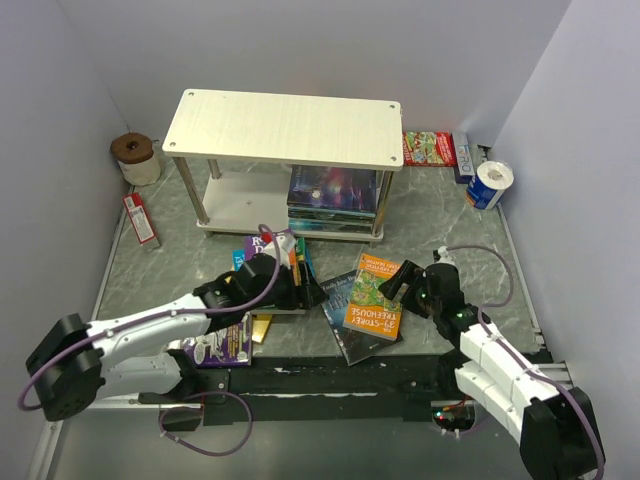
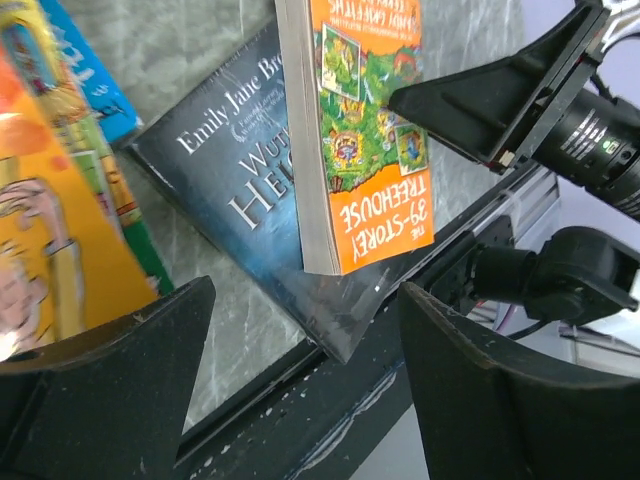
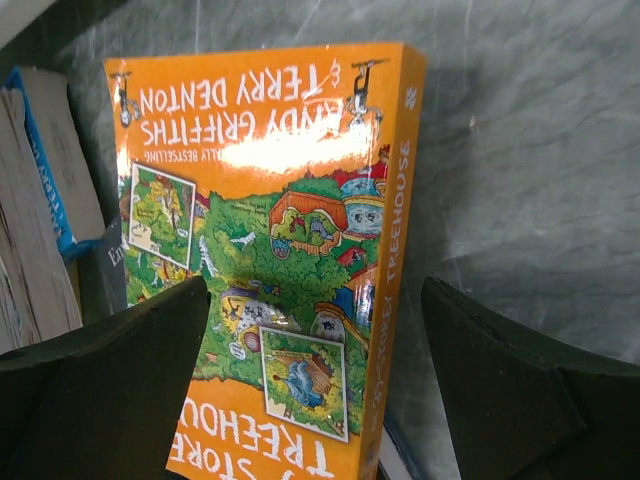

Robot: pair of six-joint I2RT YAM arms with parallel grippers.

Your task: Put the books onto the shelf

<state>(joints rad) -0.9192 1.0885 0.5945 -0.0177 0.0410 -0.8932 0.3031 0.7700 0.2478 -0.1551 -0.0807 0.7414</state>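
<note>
- Nearest, on the left: left gripper (image 1: 298,288), jaws spread wide, clamped on nothing, poised over a loose heap of books near the front of the table (image 1: 450,240).
- Under and around that arm: purple book (image 1: 222,346) closest. Yellow book (image 1: 262,328) just beside it. Roald Dahl book (image 1: 262,246) poking out on the far side.
- On the right, about level: right gripper (image 1: 400,290), jaws likewise wide apart, gripping nothing. Tips at the right edge of the orange Treehouse book (image 1: 372,296); touching or not, cannot tell.
- Orange Treehouse book flat, cover up, on top of a dark blue-grey book (image 1: 336,292), both between the 2 grippers.
- Only from the left wrist:
  - title lettering on the dark blue-grey book;
  - page edge of the orange Treehouse book;
  - 1 finger of the right gripper reaching in at upper right;
  - a blue book (image 2: 88,65) at the left.
- Only from the right wrist: orange cover filling the gap between the 2 dark fingers (image 3: 110,390), authors' names upside down, worn page edges of other books at far left.
- Only from above: both arms whole, plus everything beyond the heap.
- Farther back: shelf (image 1: 283,128), with a stack of books (image 1: 333,192) lying flat on its white lower board (image 1: 238,200), toward the right end.
- Left of the shelf: red-and-white carton (image 1: 141,218), then a brown-topped roll (image 1: 135,155).
- Farthest, at back right: red-green packet (image 1: 428,148) and a blue-and-white roll (image 1: 489,185).
</note>
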